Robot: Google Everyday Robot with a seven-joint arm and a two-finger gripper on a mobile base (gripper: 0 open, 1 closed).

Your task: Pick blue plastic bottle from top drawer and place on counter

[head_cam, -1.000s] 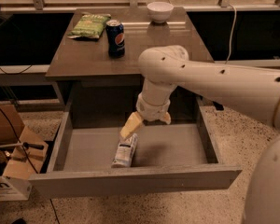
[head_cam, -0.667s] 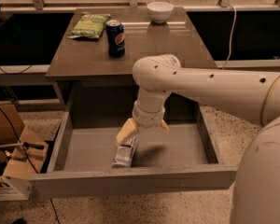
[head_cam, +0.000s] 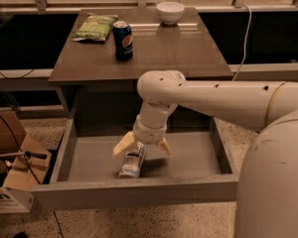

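The blue plastic bottle [head_cam: 132,163] lies on its side on the grey bottom of the open top drawer [head_cam: 188,155], near the front left of middle. My gripper [head_cam: 141,147] hangs straight down over the bottle's far end. Its cream fingers [head_cam: 123,146] are spread open, one on each side of the bottle, and hold nothing. The white arm reaches in from the right. The counter [head_cam: 179,48] is the glossy brown tabletop above the drawer.
On the counter stand a dark blue Pepsi can [head_cam: 122,40], a green chip bag [head_cam: 95,27] and a white bowl [head_cam: 170,12]. Cardboard boxes [head_cam: 12,167] sit on the floor to the left of the drawer. The drawer's front panel [head_cam: 139,192] is close to the camera.
The arm has swung left and lowered; the gripper has moved from above and behind the bottle down to straddle its far end. The bottle has not moved.
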